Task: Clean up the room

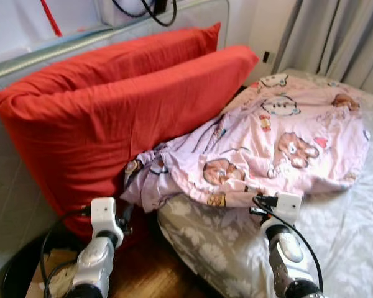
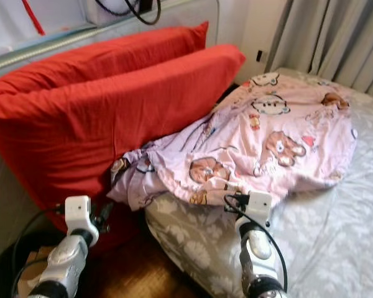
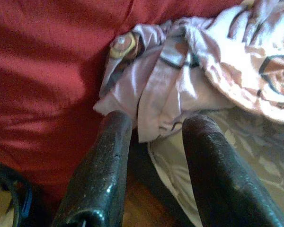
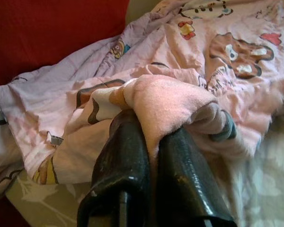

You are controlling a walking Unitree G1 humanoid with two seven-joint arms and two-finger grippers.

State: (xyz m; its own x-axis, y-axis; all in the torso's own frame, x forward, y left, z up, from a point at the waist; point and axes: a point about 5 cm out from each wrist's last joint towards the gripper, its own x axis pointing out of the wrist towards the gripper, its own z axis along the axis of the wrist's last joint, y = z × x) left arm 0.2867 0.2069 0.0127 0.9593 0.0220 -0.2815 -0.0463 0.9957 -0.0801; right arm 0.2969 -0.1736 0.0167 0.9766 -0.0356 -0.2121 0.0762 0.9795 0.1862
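A pink blanket with cartoon bears (image 1: 286, 143) lies bunched on the bed, and one corner (image 3: 151, 94) hangs over the bed's edge beside a big folded red cushion (image 1: 112, 105). My right gripper (image 4: 154, 130) is shut on a fold of this blanket at its near hem, low over the grey floral sheet (image 1: 336, 236). My left gripper (image 3: 156, 125) is open just short of the hanging corner, in the gap between the cushion and the mattress. Nothing is between its fingers (image 3: 111, 142).
The red cushion leans against a grey padded headboard (image 1: 12, 198). Wooden floor (image 1: 143, 267) shows between the cushion and the bed, with a dark round object and cables (image 1: 18, 273) at the lower left. Grey curtains (image 1: 336, 37) hang behind the bed.
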